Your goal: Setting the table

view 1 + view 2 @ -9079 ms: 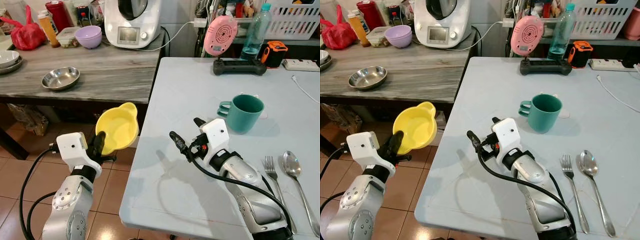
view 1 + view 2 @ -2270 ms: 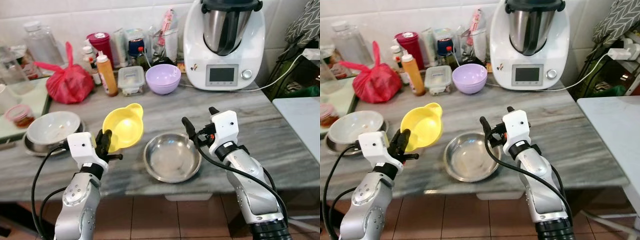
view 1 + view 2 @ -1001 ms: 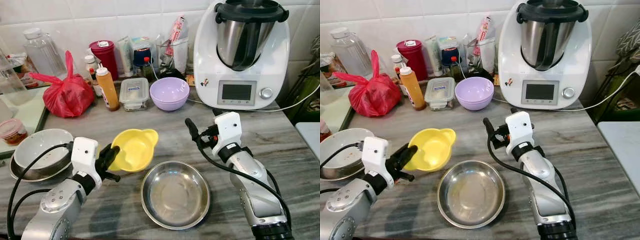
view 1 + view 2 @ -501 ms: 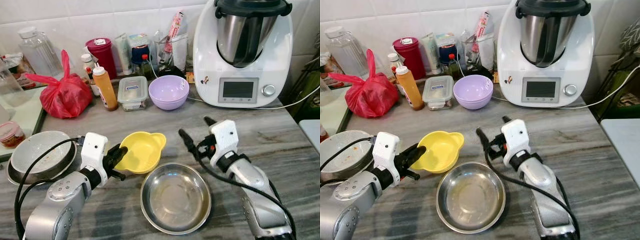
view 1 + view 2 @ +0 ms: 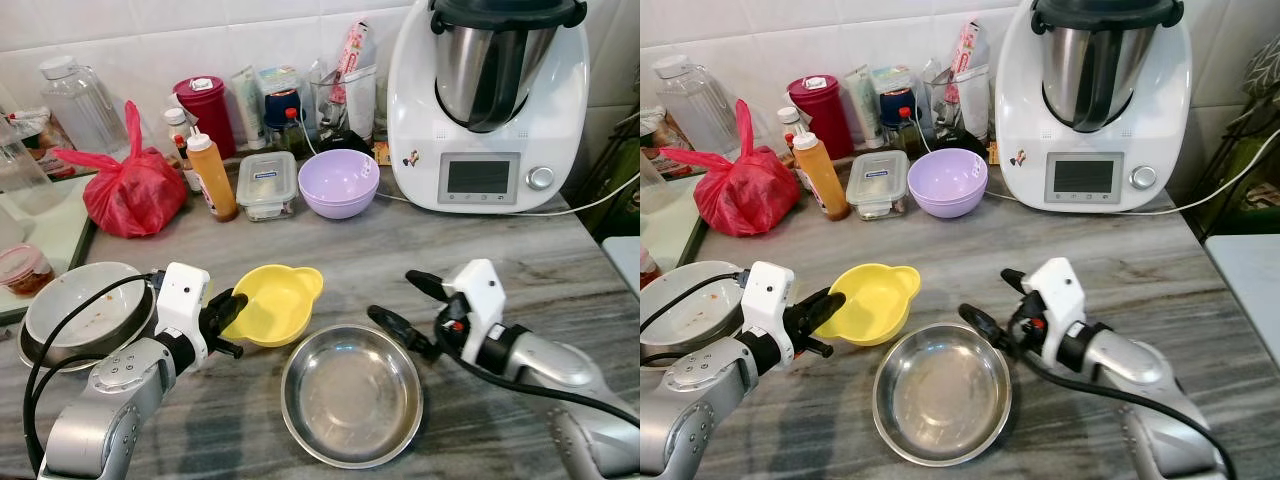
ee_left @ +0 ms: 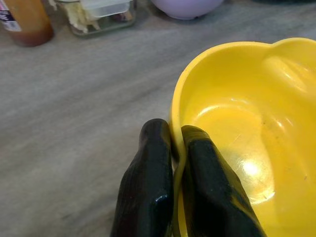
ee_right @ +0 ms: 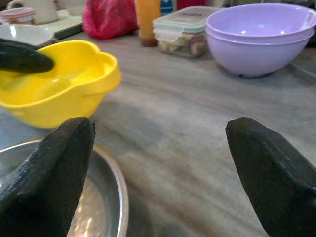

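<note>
Lower now than 1 second ago, the right gripper hangs spread wide beside the steel bowl near the counter's front edge and should straddle its rim squarely, while the left gripper pinches the yellow bowl.

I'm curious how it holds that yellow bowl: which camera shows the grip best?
The left wrist view: the left gripper pinches the yellow bowl's rim between its fingers. The eye views show the whole bowl above the counter; the right wrist view shows its side.
</note>
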Tool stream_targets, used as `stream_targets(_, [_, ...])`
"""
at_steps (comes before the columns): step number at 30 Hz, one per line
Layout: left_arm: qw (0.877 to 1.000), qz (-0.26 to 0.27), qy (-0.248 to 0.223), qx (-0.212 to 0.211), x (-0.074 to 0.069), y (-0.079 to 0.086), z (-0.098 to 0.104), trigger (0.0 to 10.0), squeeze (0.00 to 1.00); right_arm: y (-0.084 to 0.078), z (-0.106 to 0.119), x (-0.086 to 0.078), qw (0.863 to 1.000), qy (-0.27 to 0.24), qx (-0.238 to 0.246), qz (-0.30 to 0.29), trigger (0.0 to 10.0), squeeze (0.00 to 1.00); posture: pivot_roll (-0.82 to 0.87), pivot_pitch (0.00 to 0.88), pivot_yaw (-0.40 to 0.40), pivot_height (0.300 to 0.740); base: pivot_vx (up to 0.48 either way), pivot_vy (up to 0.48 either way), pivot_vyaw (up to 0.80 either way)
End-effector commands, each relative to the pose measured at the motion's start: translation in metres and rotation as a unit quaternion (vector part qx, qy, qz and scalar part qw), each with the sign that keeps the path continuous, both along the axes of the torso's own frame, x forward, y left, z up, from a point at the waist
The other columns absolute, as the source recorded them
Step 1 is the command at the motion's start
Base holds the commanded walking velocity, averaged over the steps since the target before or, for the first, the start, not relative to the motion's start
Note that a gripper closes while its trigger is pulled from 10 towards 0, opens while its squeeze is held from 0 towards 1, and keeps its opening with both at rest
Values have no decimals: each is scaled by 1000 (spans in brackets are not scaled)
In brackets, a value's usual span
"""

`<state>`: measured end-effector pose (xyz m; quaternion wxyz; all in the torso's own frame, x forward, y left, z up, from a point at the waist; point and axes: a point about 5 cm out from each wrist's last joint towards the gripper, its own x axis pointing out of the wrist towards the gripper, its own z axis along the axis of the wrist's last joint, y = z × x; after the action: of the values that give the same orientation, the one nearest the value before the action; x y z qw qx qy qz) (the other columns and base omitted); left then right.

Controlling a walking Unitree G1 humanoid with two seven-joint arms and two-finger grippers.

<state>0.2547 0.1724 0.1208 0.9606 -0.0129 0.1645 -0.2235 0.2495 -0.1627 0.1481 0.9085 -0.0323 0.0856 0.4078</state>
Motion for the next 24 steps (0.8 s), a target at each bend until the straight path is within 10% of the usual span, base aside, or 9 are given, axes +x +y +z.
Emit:
stream_targets(1, [1000, -4, 10, 17, 0, 3, -1, 10000, 0, 5, 7, -6, 999, 7, 8, 46, 10000, 0, -134, 46, 124, 740, 0, 0, 0])
stream_targets(11, [1000, 12, 14, 22, 3, 10, -4, 10000, 0, 11, 7, -18, 994, 42, 9, 98, 10000, 0, -132, 44, 124, 740, 0, 0, 0])
stream_targets(12, [1000, 16, 15, 19, 3, 10, -4, 10000, 957, 10, 6, -19, 994, 46, 8, 101, 10000, 0, -132, 44, 124, 740, 0, 0, 0])
stream_targets(24, [999, 6, 28, 13, 0, 8, -7, 10000, 1000, 12, 1, -24, 991, 68, 0, 119, 10000, 0, -132, 44, 122, 740, 0, 0, 0])
